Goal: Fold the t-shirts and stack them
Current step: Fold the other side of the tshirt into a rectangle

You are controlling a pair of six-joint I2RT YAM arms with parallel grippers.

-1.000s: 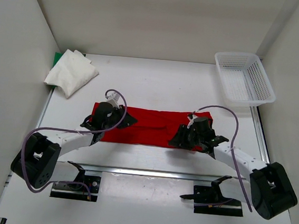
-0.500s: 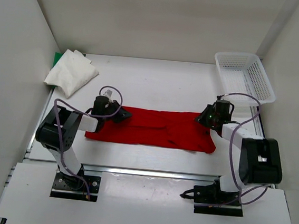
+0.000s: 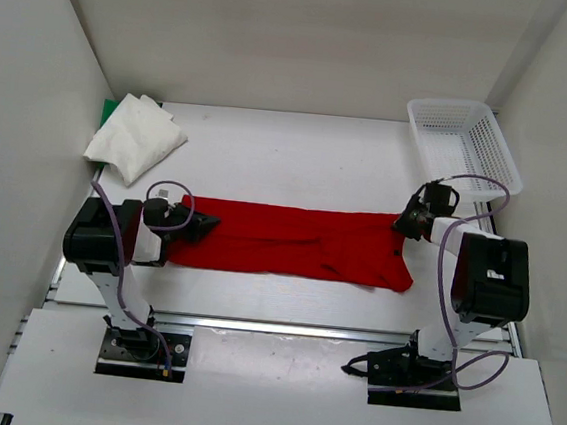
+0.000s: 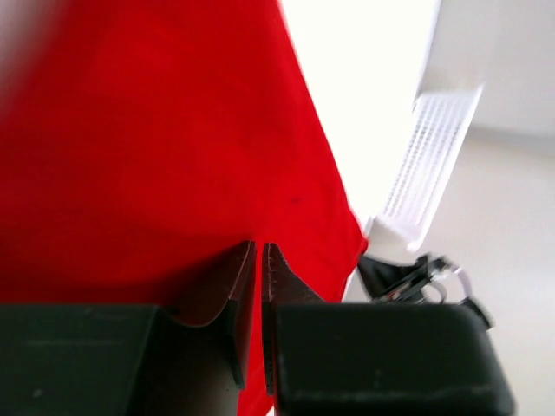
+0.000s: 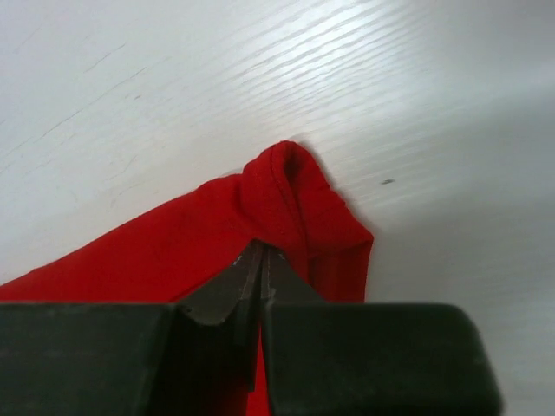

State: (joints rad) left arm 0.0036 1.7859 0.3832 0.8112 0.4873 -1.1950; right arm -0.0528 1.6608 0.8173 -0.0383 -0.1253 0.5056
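Observation:
The red t-shirt [image 3: 301,242] lies as a long flat band across the middle of the table. My left gripper [image 3: 205,224] sits low at its left end. In the left wrist view its jaws [image 4: 259,247] are pinched nearly together, with red cloth [image 4: 156,130] in the thin gap. At the shirt's far right corner my right gripper [image 3: 403,227] is shut, and the cloth [image 5: 290,186] bunches into a small fold at its tips [image 5: 263,247]. The folded off-white t-shirt [image 3: 135,138] rests at the back left. An edge of the green one [image 3: 109,110] shows under it.
A white mesh basket [image 3: 463,147] stands at the back right, just beyond the right gripper. White walls close in the table on the left, back and right. Both arm bases stand upright at the front, nearer the camera than the shirt.
Both arms have drawn outward toward their own sides. The right gripper has shut on the shirt's right corner. The red band now lies stretched longer and flatter.

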